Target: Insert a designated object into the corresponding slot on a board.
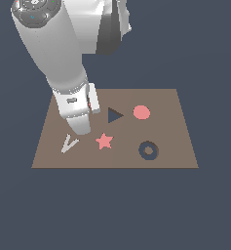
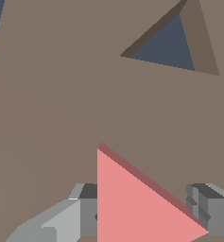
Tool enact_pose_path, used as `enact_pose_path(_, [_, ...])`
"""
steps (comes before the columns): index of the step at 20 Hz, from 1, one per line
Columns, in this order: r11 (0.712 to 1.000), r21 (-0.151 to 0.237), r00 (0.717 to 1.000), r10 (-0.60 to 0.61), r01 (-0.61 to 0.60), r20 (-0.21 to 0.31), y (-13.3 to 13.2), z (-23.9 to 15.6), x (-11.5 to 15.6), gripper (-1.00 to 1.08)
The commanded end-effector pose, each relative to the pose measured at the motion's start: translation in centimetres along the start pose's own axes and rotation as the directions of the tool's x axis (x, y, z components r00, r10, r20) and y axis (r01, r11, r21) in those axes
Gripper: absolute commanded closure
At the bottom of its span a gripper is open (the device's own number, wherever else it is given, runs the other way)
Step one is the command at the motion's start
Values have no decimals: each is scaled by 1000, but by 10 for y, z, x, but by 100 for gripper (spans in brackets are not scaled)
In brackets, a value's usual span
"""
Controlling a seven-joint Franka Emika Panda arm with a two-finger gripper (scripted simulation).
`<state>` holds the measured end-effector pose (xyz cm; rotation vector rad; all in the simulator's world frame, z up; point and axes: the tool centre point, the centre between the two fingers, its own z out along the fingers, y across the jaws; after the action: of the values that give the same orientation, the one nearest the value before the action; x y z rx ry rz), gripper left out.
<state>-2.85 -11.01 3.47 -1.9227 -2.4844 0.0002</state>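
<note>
The salmon-red triangular block (image 2: 137, 203) lies between my gripper's (image 2: 144, 210) two grey fingers (image 2: 82, 208) in the wrist view. The fingers stand against its flat side and its tip, so the gripper looks shut on it, low over the brown board (image 1: 170, 102). In the exterior view only a red sliver of the block (image 1: 89, 105) shows beside the wrist, and the fingers are hidden behind the arm. The dark navy triangular slot (image 1: 114, 115) is a short way toward the exterior view's right of the block. It also shows in the wrist view (image 2: 168, 47), empty.
On the board are a red star (image 1: 104, 141), a red round disc (image 1: 142, 112), a dark ring-shaped recess (image 1: 148, 150) and a grey V-shaped piece (image 1: 68, 144). The arm's large white links (image 1: 53, 44) hang over the board's left part in the exterior view.
</note>
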Motion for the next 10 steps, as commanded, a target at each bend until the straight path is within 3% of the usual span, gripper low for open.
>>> enact_pose_path(1, [996, 0, 996, -88, 88, 0, 6, -1, 5, 108])
enact_pose_path(6, [955, -1, 955, -297, 297, 0, 19, -2, 19, 108])
enact_pose_path(10, [877, -1, 877, -480, 480, 1, 29, -3, 34, 108])
